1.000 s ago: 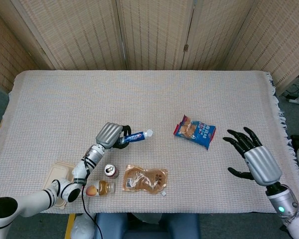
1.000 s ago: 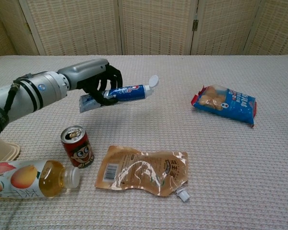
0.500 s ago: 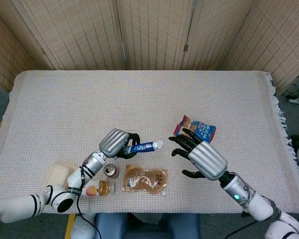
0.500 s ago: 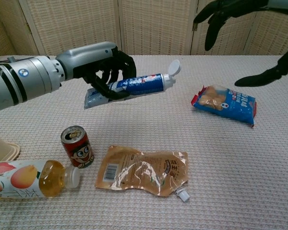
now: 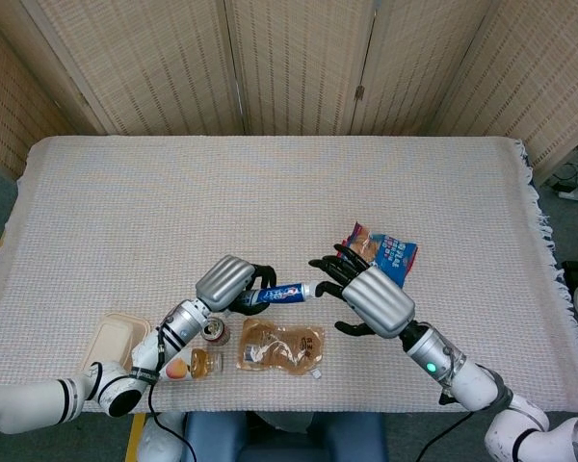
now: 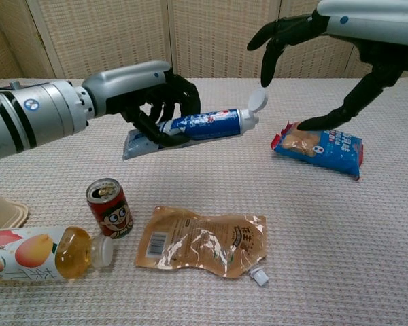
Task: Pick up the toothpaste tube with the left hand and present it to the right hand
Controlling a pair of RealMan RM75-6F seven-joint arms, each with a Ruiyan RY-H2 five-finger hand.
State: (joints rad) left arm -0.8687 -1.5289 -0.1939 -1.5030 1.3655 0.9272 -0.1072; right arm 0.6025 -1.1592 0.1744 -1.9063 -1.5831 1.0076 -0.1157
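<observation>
Two robot arms reach over a desk point(image 5: 125, 183) covered with a pale woven cloth. The left robot hand point(image 6: 146, 95) has its dark fingers wrapped around the lower half of a blue and white toothpaste tube point(image 6: 200, 125), holding it in the air above the desk, lying almost level, with its white flip cap point(image 6: 258, 102) open and pointing toward the other hand. In the head view the same left robot hand point(image 5: 229, 284) and tube point(image 5: 281, 293) sit near the front middle of the desk. The right robot hand point(image 5: 366, 294) holds nothing, its fingers spread wide apart; its fingertips point(image 6: 266, 64) hover just beside the cap, and whether they touch it cannot be told. Below and behind that hand, a blue snack bag point(image 6: 319, 147) lies flat on the cloth. Nearer the front edge lie a flat tan pouch with a small spout point(image 6: 204, 241), an upright red drink can point(image 6: 109, 207), and a juice bottle point(image 6: 44, 253) on its side. A beige container point(image 5: 111, 339) rests at the front left corner.
</observation>
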